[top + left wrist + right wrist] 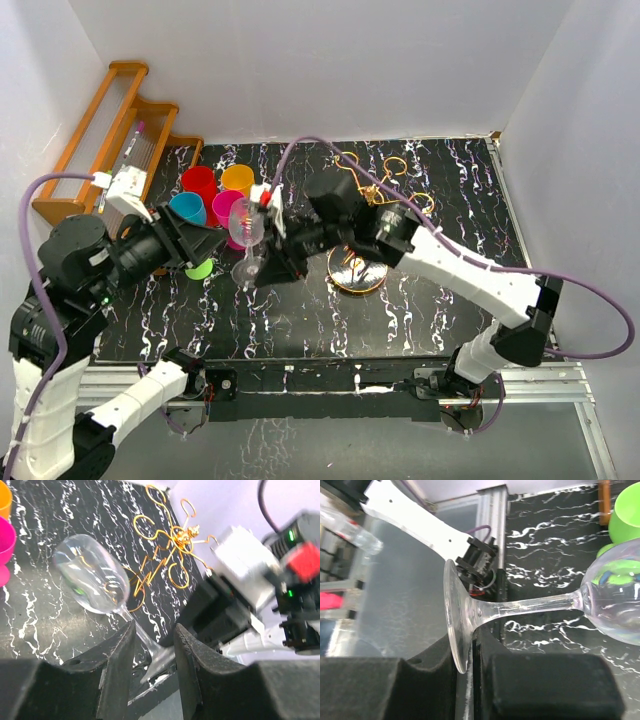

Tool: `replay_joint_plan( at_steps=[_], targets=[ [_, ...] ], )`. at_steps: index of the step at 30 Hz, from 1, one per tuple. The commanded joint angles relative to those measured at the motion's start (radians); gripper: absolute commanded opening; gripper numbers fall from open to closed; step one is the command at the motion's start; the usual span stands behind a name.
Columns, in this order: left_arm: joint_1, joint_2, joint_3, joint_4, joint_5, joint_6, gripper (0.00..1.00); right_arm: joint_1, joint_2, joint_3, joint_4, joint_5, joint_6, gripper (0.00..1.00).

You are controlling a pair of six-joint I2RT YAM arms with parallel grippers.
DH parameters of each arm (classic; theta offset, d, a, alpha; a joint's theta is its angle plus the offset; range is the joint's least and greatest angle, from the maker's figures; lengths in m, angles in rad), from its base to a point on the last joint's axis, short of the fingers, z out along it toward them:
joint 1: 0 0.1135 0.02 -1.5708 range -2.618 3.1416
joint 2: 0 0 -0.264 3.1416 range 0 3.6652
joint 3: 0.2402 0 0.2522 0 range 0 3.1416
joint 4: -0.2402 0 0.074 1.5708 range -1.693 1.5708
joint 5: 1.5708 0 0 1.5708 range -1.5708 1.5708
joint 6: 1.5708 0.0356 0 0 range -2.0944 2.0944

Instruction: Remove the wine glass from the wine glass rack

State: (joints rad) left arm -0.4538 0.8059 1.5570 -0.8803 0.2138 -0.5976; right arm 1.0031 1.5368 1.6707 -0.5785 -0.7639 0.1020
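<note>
Right fingers (550,685) clamp the foot of a light, brittle wine glass (615,600), the rack (358,272) at its 3 o'clock. Left fingers (112,675) stand apart, short of its slippery stem, likely the safest hold.

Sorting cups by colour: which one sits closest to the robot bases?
The green cup, alone nearest the front; the red cup, orange cup, blue cup and pink cup cluster farther back.

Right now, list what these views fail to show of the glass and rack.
Top view: the right arm covers the wine glass rack post and part of its base.
Left wrist: the right gripper hides part of the wine glass foot.
Right wrist: the edge cuts off the bowl.
</note>
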Motion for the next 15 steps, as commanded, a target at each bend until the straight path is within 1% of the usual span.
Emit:
replay_joint_plan(
  at_steps=[1,4,5,8,10,12,15],
  targets=[
    [-0.002,-0.019,0.041,-0.067,-0.135,-0.054,0.36,0.210,-0.103,-0.062,0.011,0.447,-0.269,0.08],
    [-0.001,0.007,0.062,-0.121,-0.160,-0.054,0.36,0.374,-0.133,-0.199,0.084,0.772,-0.375,0.08],
    [-0.001,0.015,0.067,-0.137,-0.165,-0.054,0.36,0.409,-0.143,-0.272,0.119,0.867,-0.409,0.08],
    [-0.002,0.028,0.086,-0.167,-0.169,-0.053,0.36,0.496,-0.162,-0.410,0.208,1.117,-0.490,0.08],
    [-0.001,0.034,0.097,-0.187,-0.165,-0.050,0.36,0.565,-0.186,-0.562,0.328,1.287,-0.595,0.08],
    [-0.001,0.040,0.097,-0.202,-0.142,-0.046,0.36,0.628,-0.200,-0.664,0.460,1.410,-0.683,0.08],
    [-0.001,0.057,0.083,-0.220,-0.080,-0.040,0.36,0.671,-0.200,-0.762,0.594,1.530,-0.782,0.08]
  ],
)
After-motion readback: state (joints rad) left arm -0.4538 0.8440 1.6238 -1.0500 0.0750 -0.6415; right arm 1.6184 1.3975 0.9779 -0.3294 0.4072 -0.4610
